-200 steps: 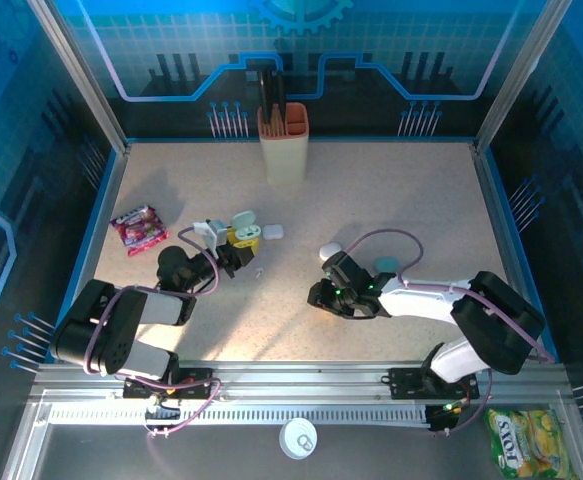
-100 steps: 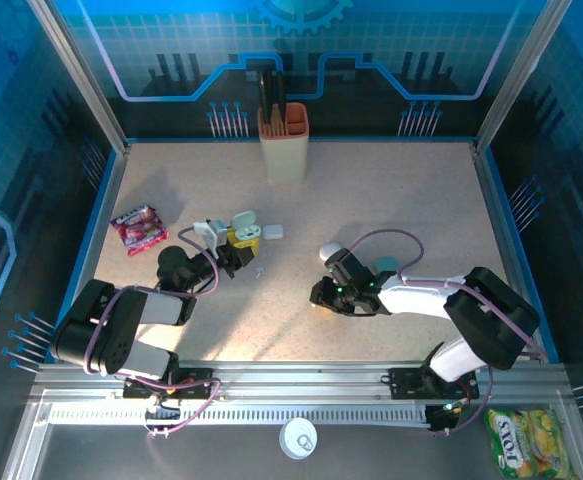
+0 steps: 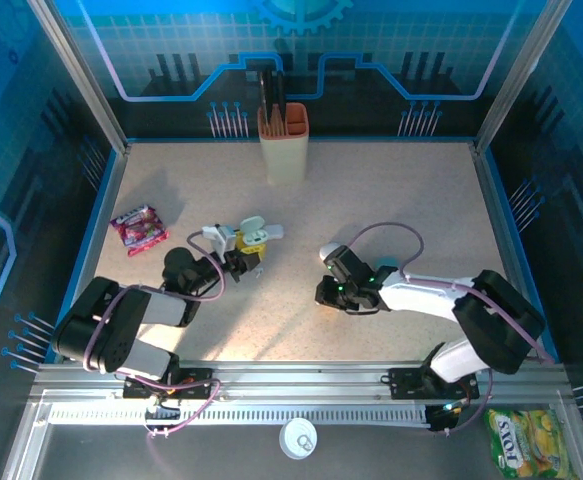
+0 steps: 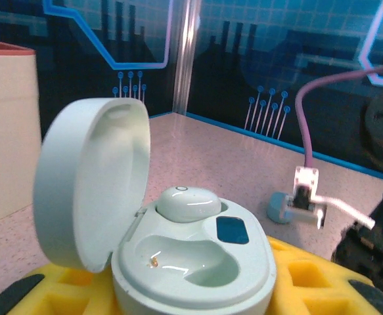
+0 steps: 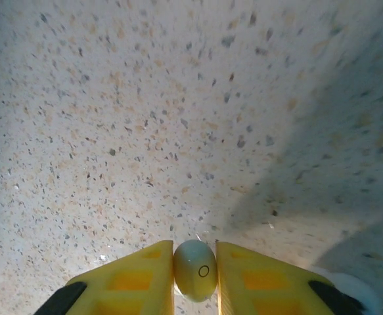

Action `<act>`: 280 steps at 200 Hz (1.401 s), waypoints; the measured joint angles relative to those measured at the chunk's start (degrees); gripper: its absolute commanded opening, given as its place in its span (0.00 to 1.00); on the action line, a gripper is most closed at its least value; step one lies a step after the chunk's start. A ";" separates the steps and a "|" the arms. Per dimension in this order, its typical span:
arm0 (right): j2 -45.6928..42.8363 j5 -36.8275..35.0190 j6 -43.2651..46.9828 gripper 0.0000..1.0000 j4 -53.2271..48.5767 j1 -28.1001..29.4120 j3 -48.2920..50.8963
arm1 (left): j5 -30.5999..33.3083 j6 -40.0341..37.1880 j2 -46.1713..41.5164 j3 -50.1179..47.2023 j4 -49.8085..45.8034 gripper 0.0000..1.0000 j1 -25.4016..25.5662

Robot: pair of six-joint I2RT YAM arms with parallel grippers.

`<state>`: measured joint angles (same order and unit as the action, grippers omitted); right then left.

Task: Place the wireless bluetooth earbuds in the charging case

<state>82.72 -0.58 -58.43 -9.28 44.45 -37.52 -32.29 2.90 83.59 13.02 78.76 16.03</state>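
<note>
The white charging case [image 4: 198, 262] sits between my left gripper's [image 4: 191, 295] yellow fingers [image 4: 309, 275], lid [image 4: 89, 180] swung open to the left. One whitish earbud [image 4: 181, 202] rests in its far socket; the near socket is empty. From above, the left gripper [image 3: 245, 257] holds this case [image 3: 254, 234] left of centre. My right gripper [image 5: 195, 275] is shut on a second small earbud [image 5: 195, 269], pinched between its yellow fingers [image 5: 135, 282] just over the speckled table. In the top view the right gripper [image 3: 324, 292] is at mid-table, to the right of the case.
A teal case [image 4: 282, 209] lies beyond the charging case, by the right arm. A small white piece [image 3: 274, 231] lies beside the open lid. A beige holder [image 3: 284, 145] stands at the back; a pink packet [image 3: 137, 228] lies far left. Blue walls ring the table.
My left gripper has carried the open case a little to the right, toward the centre. The right gripper has shifted slightly and has now closed on the earbud.
</note>
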 measured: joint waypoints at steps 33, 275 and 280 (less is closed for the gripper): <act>-6.82 -4.72 4.24 0.20 -5.92 0.00 -3.30 | 2.47 -4.76 2.29 0.37 -0.02 0.30 5.35; -6.62 -7.52 21.44 0.21 -10.71 1.79 -22.73 | 17.18 -18.32 12.48 9.84 -0.02 0.29 21.49; -6.47 -7.34 21.44 0.21 -10.71 1.79 -22.77 | 17.25 -18.29 12.48 9.84 -0.02 0.29 21.57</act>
<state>76.25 -7.92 -36.99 -19.99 46.24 -60.29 -15.05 -15.40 96.07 22.85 78.74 37.60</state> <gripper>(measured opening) 0.214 0.376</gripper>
